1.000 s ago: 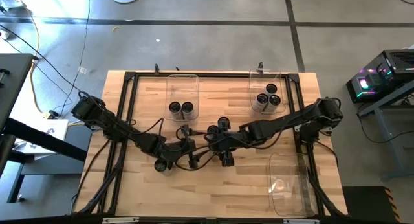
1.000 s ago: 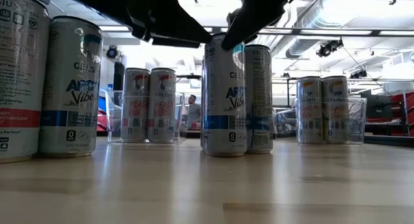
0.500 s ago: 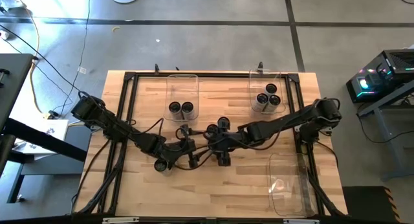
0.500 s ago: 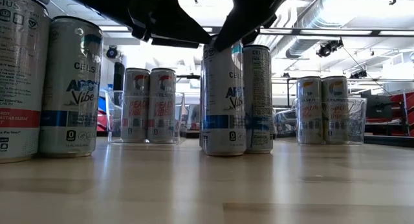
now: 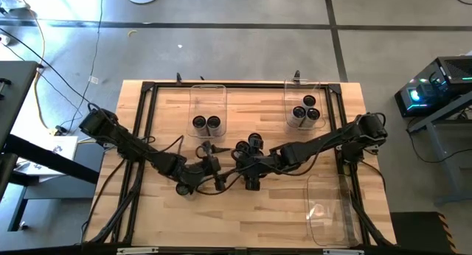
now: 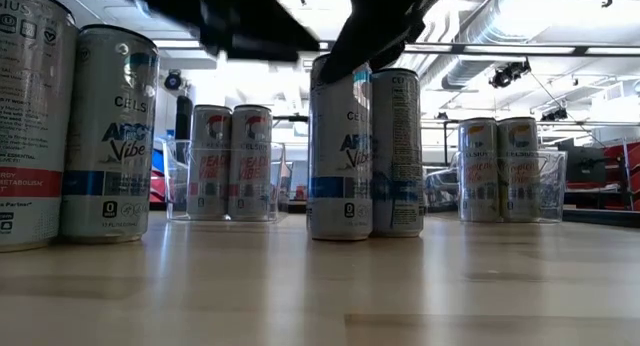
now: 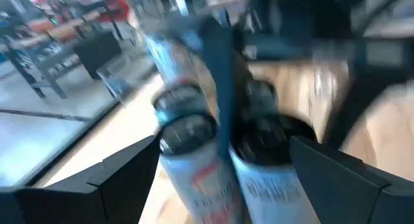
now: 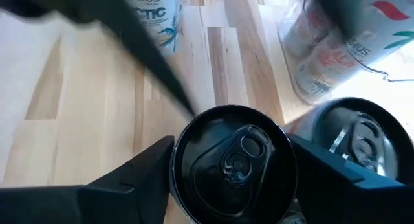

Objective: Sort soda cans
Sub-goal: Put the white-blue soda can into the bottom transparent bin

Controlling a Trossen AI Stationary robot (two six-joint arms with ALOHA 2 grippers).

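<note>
The soda cans are slim, silvery, dark-topped and upright. My right gripper (image 5: 252, 180) (image 8: 234, 164) reaches in from the table's right and is shut on one can (image 6: 340, 151) at mid-table. A second can (image 6: 398, 151) stands right behind it. Two more cans (image 5: 249, 144) stand farther back. My left gripper (image 5: 209, 163) (image 7: 223, 175) hovers open to the left of the held can, above loose cans (image 5: 183, 187) (image 5: 220, 183). Its wrist view is blurred. Two cans (image 5: 206, 123) stand in the far left bin, three (image 5: 304, 111) in the far right bin. My right gripper pinches the can between its two fingers (image 8: 139, 175) at the top of its side wall, just under the rim (image 8: 194, 130). The fingers come from above, slanting in from the table's right. The can is upright, its base (image 6: 338, 234) at table level; whether it is lifted clear cannot be told.
A clear bin (image 5: 208, 93) sits at the far edge left of centre and another (image 5: 304, 89) right of centre. A third clear bin (image 5: 328, 211) lies at the near right corner. Two cans (image 6: 60, 126) stand to the left of the held can. Black frame rails (image 5: 140, 130) line the table.
My right gripper has barely moved, and the upright can is still close to the can behind it. My left arm is in motion, blurred in the low and left wrist views.
</note>
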